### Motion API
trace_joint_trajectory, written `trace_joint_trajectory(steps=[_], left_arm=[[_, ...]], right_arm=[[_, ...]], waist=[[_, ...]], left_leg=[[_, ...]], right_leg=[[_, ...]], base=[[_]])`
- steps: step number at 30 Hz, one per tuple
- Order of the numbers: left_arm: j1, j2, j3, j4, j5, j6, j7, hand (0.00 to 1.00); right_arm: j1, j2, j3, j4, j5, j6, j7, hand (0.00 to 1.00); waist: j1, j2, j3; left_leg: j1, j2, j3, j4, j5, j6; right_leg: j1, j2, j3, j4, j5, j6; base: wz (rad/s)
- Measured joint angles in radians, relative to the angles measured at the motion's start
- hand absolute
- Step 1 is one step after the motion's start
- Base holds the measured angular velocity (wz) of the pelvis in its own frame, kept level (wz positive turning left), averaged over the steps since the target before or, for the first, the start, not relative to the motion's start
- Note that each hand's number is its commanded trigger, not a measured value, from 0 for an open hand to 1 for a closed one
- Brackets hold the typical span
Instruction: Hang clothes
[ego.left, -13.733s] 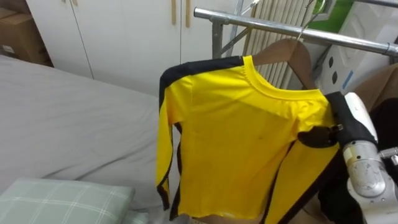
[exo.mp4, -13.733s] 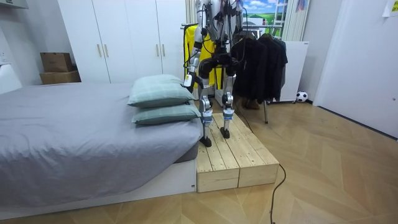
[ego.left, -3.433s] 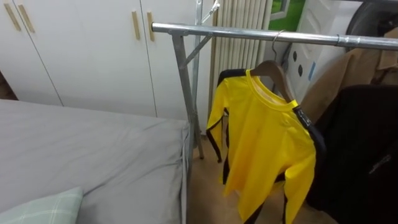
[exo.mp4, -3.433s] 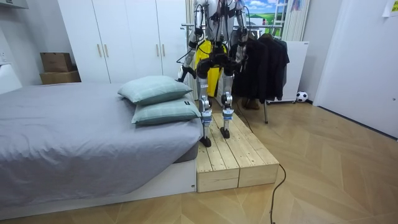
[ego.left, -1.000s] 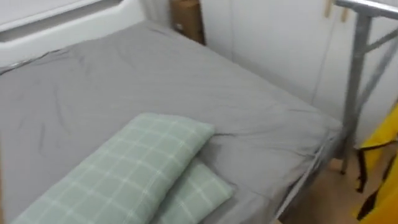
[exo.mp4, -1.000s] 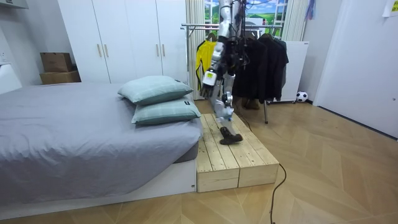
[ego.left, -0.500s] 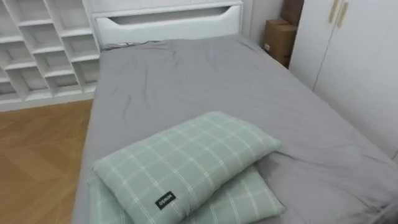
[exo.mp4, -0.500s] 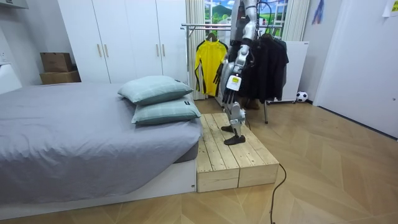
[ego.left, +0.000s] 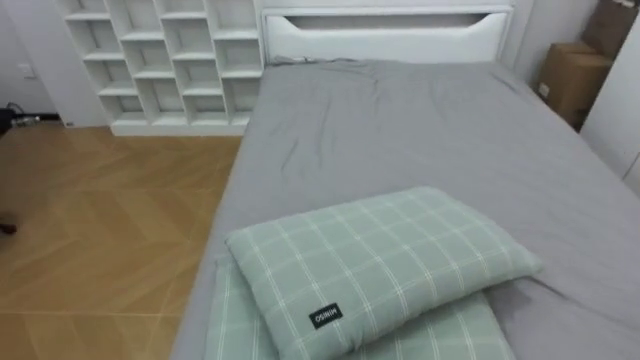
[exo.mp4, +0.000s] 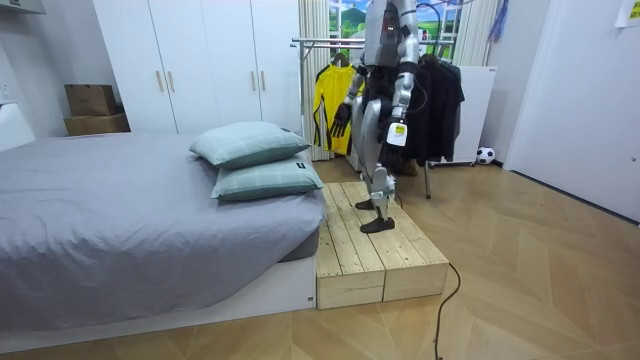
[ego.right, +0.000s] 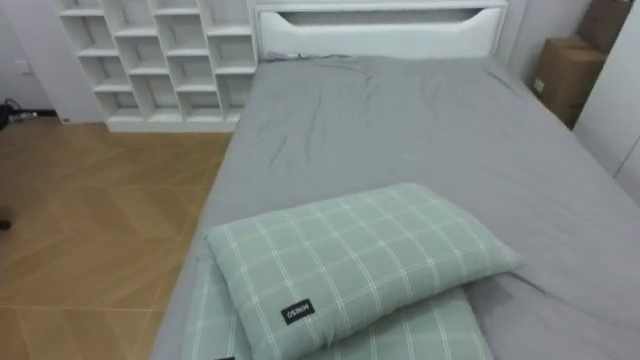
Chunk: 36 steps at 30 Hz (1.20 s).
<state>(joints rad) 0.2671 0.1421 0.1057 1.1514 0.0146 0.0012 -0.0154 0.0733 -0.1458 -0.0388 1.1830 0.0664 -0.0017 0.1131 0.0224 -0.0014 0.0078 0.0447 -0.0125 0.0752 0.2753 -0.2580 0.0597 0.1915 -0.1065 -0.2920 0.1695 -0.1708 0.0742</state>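
Shirt (exo.mp4: 326, 98) hangs on rack (exo.mp4: 318, 41) near right hand (exo.mp4: 340, 119)

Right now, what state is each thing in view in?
yellow shirt, hanging from the rack's rail
clothes rack, upright, loaded
dark clothes, hanging on the same rack
pillows, stacked one on the other on the bed
bed, made, grey cover lightly creased
wardrobe doors, shut
left hand, lowered at the robot's side
right hand, lowered at its side

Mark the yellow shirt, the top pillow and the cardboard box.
yellow shirt (exo.mp4: 328, 100): room view, its chest.
top pillow (ego.left: 380, 260): left eye view, its middle.
cardboard box (ego.left: 566, 80): left eye view, its front side.
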Motion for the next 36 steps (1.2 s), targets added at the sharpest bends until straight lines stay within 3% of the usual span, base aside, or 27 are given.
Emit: trace_joint_trajectory(steps=[7, 12, 17, 24, 31, 36], left_arm=[[-0.005, -0.019, -0.003, 0.000, 0.040, 0.034, 0.001, 0.00], [-0.022, -0.018, -0.002, -0.004, 0.070, 0.037, 0.002, 0.00], [-0.033, -0.018, -0.009, -0.005, 0.077, 0.037, -0.010, 0.00], [-0.035, -0.022, -0.016, -0.004, 0.075, 0.036, 0.006, 0.00], [-0.030, -0.022, -0.051, -0.004, 0.063, 0.036, 0.035, 0.00], [-0.020, -0.026, -0.051, -0.004, 0.065, 0.039, 0.029, 0.00]], right_arm=[[-0.014, 0.003, 0.039, 0.019, -0.023, -0.002, 0.048, 0.00], [-0.001, 0.004, 0.056, 0.028, -0.019, -0.001, 0.075, 0.00], [-0.001, 0.004, 0.056, 0.064, 0.027, -0.003, 0.080, 0.00], [0.015, 0.006, 0.057, 0.066, 0.113, -0.005, 0.078, 0.00], [0.025, 0.011, 0.062, 0.066, 0.166, -0.008, 0.072, 0.00], [0.026, 0.011, 0.059, 0.067, 0.165, -0.007, 0.070, 0.00]], waist=[[0.009, -0.008, 0.0048], [0.009, -0.018, 0.0117], [0.006, -0.021, 0.0092], [-0.002, -0.009, 0.0021], [-0.012, -0.012, -0.0007], [-0.018, -0.008, -0.0030]], left_leg=[[-0.037, -0.005, -0.058, 0.041, 0.000, -0.005], [-0.071, -0.003, -0.084, 0.069, -0.006, -0.018], [-0.077, -0.002, -0.084, 0.070, 0.004, -0.033], [-0.082, 0.001, -0.084, 0.068, 0.020, -0.042], [-0.082, 0.000, -0.079, 0.068, 0.029, -0.045], [-0.082, 0.001, -0.076, 0.069, 0.030, -0.046]], right_leg=[[0.007, 0.014, 0.012, -0.003, -0.003, 0.002], [0.004, 0.023, 0.014, -0.004, -0.016, 0.003], [0.012, 0.029, 0.016, -0.022, -0.017, 0.003], [0.000, 0.032, 0.017, -0.023, -0.019, -0.001], [0.001, 0.033, 0.042, -0.026, -0.031, -0.025], [0.003, 0.036, 0.045, -0.034, -0.032, -0.028]], base=[[0.29], [0.15], [-0.01], [-0.01], [-0.01], [-0.01]])
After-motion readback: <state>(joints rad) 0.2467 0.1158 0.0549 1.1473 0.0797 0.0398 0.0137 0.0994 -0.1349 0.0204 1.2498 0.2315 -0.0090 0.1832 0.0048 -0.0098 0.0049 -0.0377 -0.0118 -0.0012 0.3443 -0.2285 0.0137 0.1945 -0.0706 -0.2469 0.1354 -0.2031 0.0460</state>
